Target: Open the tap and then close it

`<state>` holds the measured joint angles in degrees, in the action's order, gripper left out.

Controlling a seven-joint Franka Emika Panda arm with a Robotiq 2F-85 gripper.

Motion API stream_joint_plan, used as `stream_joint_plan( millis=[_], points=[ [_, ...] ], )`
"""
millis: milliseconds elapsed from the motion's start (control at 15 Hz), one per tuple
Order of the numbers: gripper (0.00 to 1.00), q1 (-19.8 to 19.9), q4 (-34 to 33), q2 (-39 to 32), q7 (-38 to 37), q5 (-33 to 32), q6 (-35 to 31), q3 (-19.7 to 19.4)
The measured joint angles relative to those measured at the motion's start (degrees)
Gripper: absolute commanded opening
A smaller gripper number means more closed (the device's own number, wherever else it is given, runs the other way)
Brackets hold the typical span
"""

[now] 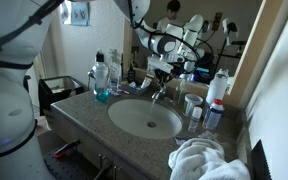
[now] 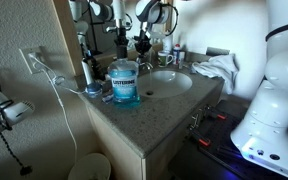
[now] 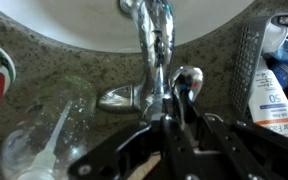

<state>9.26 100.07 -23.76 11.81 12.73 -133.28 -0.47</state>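
Note:
The tap [image 3: 150, 45] is a small chrome faucet at the back rim of the basin. In the wrist view its spout points over the bowl, with one low handle [image 3: 118, 98] to the left and another handle [image 3: 189, 80] to the right. My gripper [image 3: 185, 100] reaches down onto the tap, its two dark fingers close together around the right-hand handle. In both exterior views the gripper [image 1: 162, 70] [image 2: 142, 42] hangs over the tap [image 1: 160, 92] by the mirror. No water shows.
The white oval basin [image 1: 144, 118] [image 2: 170, 80] sits in a speckled counter. A blue mouthwash bottle [image 1: 102, 84] [image 2: 124, 82] and clear bottles stand beside it. A white towel [image 1: 206, 160] [image 2: 216, 68] lies at the counter edge. More bottles [image 1: 216, 92] and a clear cup [image 3: 39, 135] crowd the tap.

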Motion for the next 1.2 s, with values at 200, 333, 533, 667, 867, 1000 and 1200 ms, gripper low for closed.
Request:
stream_joint_plan(
  millis=[200, 333, 533, 667, 867, 1000, 1200],
  points=[
    [0.05, 0.04, 0.08, 0.03, 0.03, 0.03, -0.01, -0.01],
    [0.05, 0.08, 0.15, 0.05, 0.05, 0.08, -0.01, -0.02],
    [0.05, 0.13, 0.27, 0.1, 0.05, 0.12, -0.02, -0.03],
    [0.05, 0.15, 0.38, 0.13, 0.05, 0.13, -0.02, -0.03],
    [0.05, 0.18, 0.57, 0.2, 0.08, 0.13, -0.05, -0.04],
    [0.05, 0.2, 0.73, 0.27, 0.13, 0.13, -0.14, -0.04],
    [0.05, 0.29, 1.05, 0.32, 0.5, 0.38, -0.18, -0.04]
  ],
)
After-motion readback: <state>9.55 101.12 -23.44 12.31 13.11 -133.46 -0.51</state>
